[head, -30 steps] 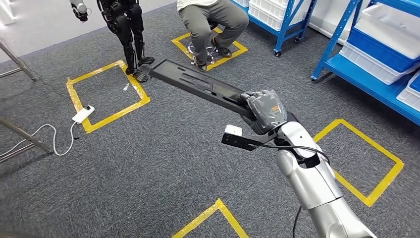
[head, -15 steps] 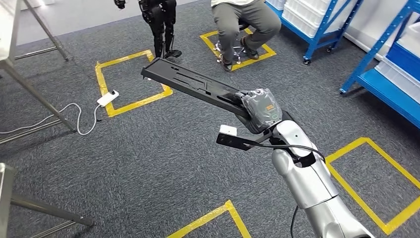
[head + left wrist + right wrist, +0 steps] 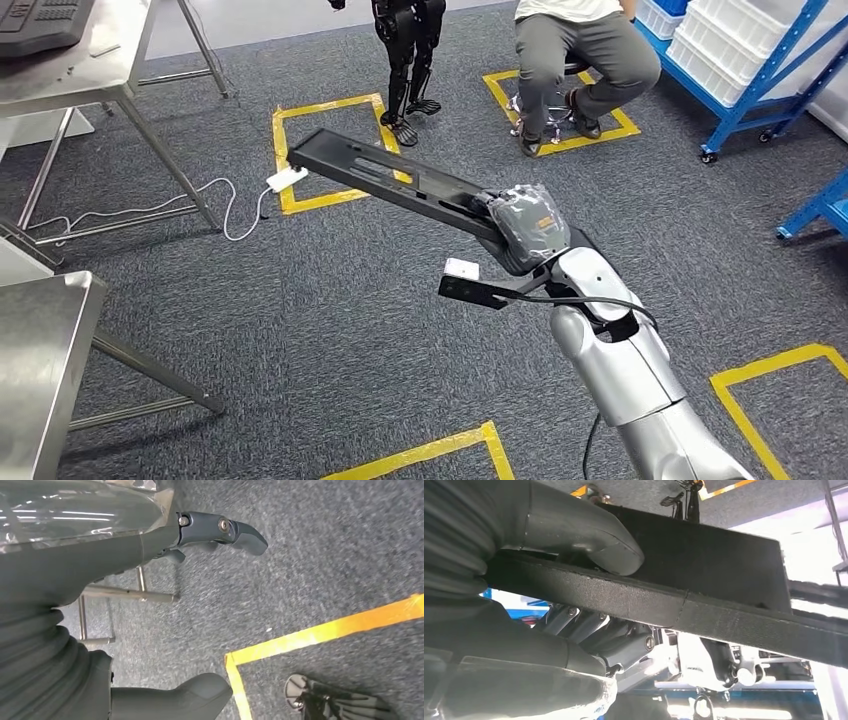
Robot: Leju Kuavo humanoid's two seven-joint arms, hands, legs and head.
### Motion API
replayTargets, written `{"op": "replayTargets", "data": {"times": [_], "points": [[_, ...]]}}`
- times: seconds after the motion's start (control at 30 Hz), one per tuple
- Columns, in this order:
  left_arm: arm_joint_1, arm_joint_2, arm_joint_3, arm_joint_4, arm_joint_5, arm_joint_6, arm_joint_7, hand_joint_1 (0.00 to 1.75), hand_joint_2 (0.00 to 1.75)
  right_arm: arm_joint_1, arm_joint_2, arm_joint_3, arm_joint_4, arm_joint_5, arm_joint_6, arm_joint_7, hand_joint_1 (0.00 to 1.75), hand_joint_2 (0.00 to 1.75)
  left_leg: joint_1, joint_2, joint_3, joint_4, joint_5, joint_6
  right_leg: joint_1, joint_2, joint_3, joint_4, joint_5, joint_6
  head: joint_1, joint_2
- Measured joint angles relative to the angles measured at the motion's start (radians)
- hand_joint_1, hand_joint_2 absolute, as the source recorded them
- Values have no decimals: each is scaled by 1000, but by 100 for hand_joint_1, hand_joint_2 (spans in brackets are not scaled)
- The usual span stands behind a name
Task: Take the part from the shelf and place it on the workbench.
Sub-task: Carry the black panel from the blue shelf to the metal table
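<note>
Since the earlier frames the whole scene has slid toward 3 o'clock in the head view, which is the camera turning: the steel worktops have come in at 9 and 10 o'clock, and the blue shelving has drifted out toward 2 o'clock. Relative to the arm, the part sits as it did before.

The right hand (image 3: 525, 232), wrapped in clear crinkled plastic film over grey, grips one end of the long flat black plastic part (image 3: 390, 180). The part is a slim rectangular panel with elongated slots cut along it and a raised lip at its far end; it juts from the hand toward 10 o'clock, held in the air above the speckled dark grey carpet floor (image 3: 330, 330). In the right wrist view the thick grey thumb (image 3: 589, 535) presses on one face of the part (image 3: 704, 555), whose edge looks rough and matte, while darker fingers (image 3: 624, 645) curl under the other face.

The left hand (image 3: 125, 555) hangs over the carpet with nothing between its fingers, which stand apart.

At 9 o'clock a brushed stainless steel worktop (image 3: 35, 360) on slanted tubular legs stands near. Yellow tape squares (image 3: 330, 150) mark the carpet. At 12 o'clock stand the black legs of another humanoid robot (image 3: 405, 60), and at 1 o'clock sits a person in grey trousers (image 3: 570, 60).
</note>
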Motion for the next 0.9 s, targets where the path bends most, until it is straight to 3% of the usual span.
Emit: {"op": "replayTargets", "data": {"times": [0.03, 0.1, 0.17, 0.2, 0.27, 0.33, 0.4, 0.47, 0.53, 0.6, 0.67, 0.7, 0.73, 0.8, 0.83, 0.9], "points": [[0, -1, 0, 0, 0, 4, 0, 0, 175, -1, 1, 0, 0, 0, 0, -2, 175, 175, 0, 30, -15, 31, -19, -4, -1, -9, 2, -3, 1, -8, -2, 0], [-2, -2, 0, 0, 0, 12, 1, 0, 175, -2, 2, 0, 0, 0, 0, -8, 175, 175, 1, 86, -72, 148, -78, -12, 4, -30, 4, -4, 0, -20, -7, 0], [-3, -4, 0, 0, -1, 15, 2, 0, 175, 0, 4, 1, 0, 0, -1, -10, 175, 175, 4, 100, -126, 254, -114, -15, 9, -55, 4, -4, -3, -26, -7, 0], [-3, -5, 0, 0, -2, 15, 2, 0, 175, 1, 5, 1, 0, 0, -1, -10, 175, 175, 5, 102, -131, 261, -108, -15, 11, -67, 4, -4, -3, -27, -7, 0], [-2, -7, 0, 0, -7, 15, 2, 0, 175, 1, 8, 2, 0, 0, -2, -11, 175, 175, 3, 119, -78, 164, -53, -8, 15, -90, 6, -4, -6, -28, -7, 0], [-5, -8, -1, 0, -12, 15, 1, 0, 175, 1, 9, 0, 0, 3, -4, -11, 175, 175, -6, 159, -9, 38, -14, 5, 21, -112, 9, -4, -10, -24, -6, 0], [-7, -8, -4, 0, -16, 15, 1, 0, 175, 1, 9, -2, 0, 8, -7, -10, 175, 175, -17, 172, 13, -7, -9, 18, 25, -131, 11, -5, -14, -16, -5, 0], [-5, -9, -6, 0, -19, 16, 2, 0, 175, 1, 13, -3, -1, 13, -8, -9, 175, 175, -17, 148, 15, -16, -2, 30, 25, -141, 12, -5, -18, -7, -6, 0], [-4, -11, -7, 0, -22, 17, 3, 0, 175, 3, 15, -4, -2, 16, -9, -8, 175, 175, -11, 127, 25, -33, 8, 42, 23, -98, 0, 28, -38, -2, -4, 0], [-7, -12, -9, 0, -23, 18, 3, 0, 175, 6, 12, -7, -2, 16, -10, -9, 175, 175, -8, 104, 30, -40, 15, 49, 17, -40, -51, 139, -87, -6, 0, 0], [-9, -13, -12, 0, -24, 18, 3, 0, 175, 14, 8, -10, -2, 16, -10, -9, 175, 175, -7, 73, 30, -39, 16, 51, 13, -24, -116, 264, -127, -4, 2, 0], [-8, -13, -13, 0, -25, 18, 3, 0, 175, 18, 6, -11, -1, 17, -10, -9, 175, 175, -6, 57, 30, -39, 16, 50, 11, -23, -130, 284, -127, 2, 2, 0], [-7, -14, -14, 0, -25, 18, 3, 0, 175, 20, 5, -12, -1, 17, -10, -9, 175, 175, -5, 41, 30, -38, 16, 49, 8, -20, -124, 263, -110, 12, 2, 0], [-5, -15, -15, 0, -25, 18, 4, 0, 175, 21, 4, -15, -1, 17, -10, -9, 175, 175, -2, 12, 29, -31, 13, 43, -3, 7, -68, 127, -48, 34, 3, 0], [-6, -14, -15, 0, -25, 18, 4, 0, 175, 21, 4, -16, -1, 17, -10, -9, 175, 175, -2, -2, 27, -25, 9, 36, -7, 25, -38, 63, -22, 38, 3, 0], [-5, -14, -15, 0, -26, 17, 4, 0, 175, 22, 4, -18, -1, 17, -10, -9, 175, 175, -1, -23, 18, -16, 5, 22, -9, 43, -10, 4, -1, 31, 3, 0]]}}
